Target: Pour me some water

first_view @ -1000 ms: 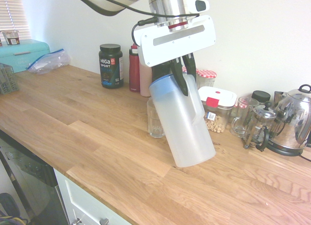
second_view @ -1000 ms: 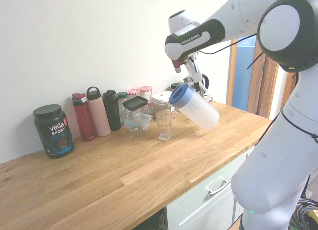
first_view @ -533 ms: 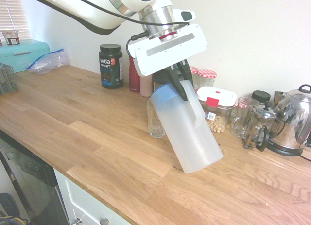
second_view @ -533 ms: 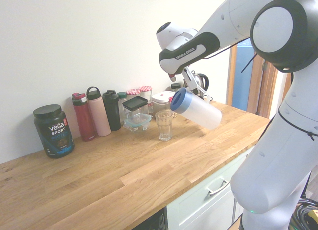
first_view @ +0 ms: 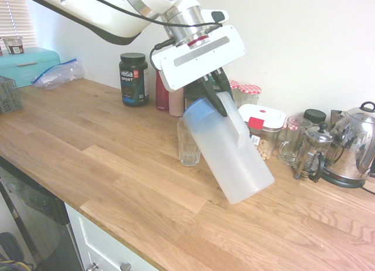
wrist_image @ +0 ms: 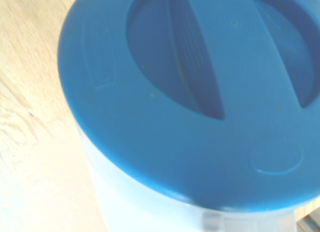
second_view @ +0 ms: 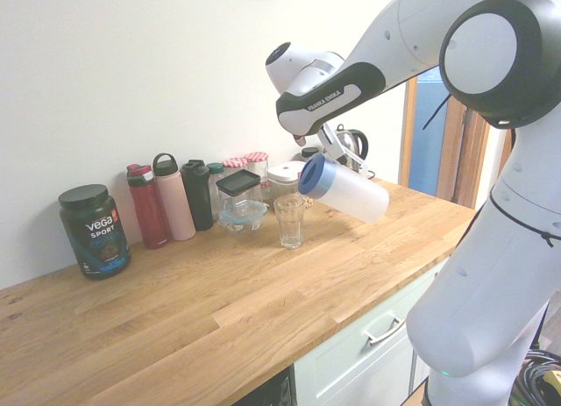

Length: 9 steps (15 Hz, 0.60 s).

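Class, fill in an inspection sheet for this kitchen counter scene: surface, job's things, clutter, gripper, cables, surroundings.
Surface: wooden counter, dry where visible.
Job's things: blue-lidded jug held tilted, lid end above the drinking glass; glass upright, no water seen in it.
Clutter: bottles, protein tub, jars, French press, kettle along the wall.
Gripper: gripper shut on the jug's handle.
Cables: nothing to note.
Surroundings: white wall, cabinets below.

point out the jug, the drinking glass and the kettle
jug [first_view: 234, 160], first exterior view, on its cloudy side wall
drinking glass [second_view: 289, 224], second exterior view, on its ribbed side
kettle [first_view: 356, 147], first exterior view, on its shiny body
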### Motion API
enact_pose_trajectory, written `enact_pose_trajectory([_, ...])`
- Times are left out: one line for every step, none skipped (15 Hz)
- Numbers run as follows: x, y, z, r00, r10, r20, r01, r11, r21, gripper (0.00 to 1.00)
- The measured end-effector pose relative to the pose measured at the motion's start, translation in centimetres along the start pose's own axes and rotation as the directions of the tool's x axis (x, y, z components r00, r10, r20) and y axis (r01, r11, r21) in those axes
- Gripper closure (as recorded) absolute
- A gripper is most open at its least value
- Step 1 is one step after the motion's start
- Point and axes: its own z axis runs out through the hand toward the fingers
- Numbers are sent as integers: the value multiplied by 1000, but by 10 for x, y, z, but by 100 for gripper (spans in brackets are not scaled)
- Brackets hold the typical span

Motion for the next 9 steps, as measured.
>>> enact_pose_trajectory([2, -2, -3, 1000, 2, -2, -2, 1000, -19, 100])
enact_pose_trajectory([3, -3, -5, 1000, 2, -3, -2, 999, -37, 100])
enact_pose_trajectory([4, -6, -8, 1000, 3, -5, -3, 999, -49, 100])
enact_pose_trajectory([6, -8, -9, 1000, 2, -7, -2, 999, -54, 100])
enact_pose_trajectory([7, -11, -11, 1000, -1, -8, 0, 998, -59, 100])
enact_pose_trajectory([9, -14, -13, 1000, -4, -8, 4, 998, -66, 100])
enact_pose_trajectory([11, -18, -15, 1000, -9, -7, 9, 997, -76, 100])
enact_pose_trajectory([12, -21, -16, 1000, -12, -5, 12, 996, -85, 100])
enact_pose_trajectory([14, -24, -16, 1000, -15, -3, 14, 996, -90, 100])
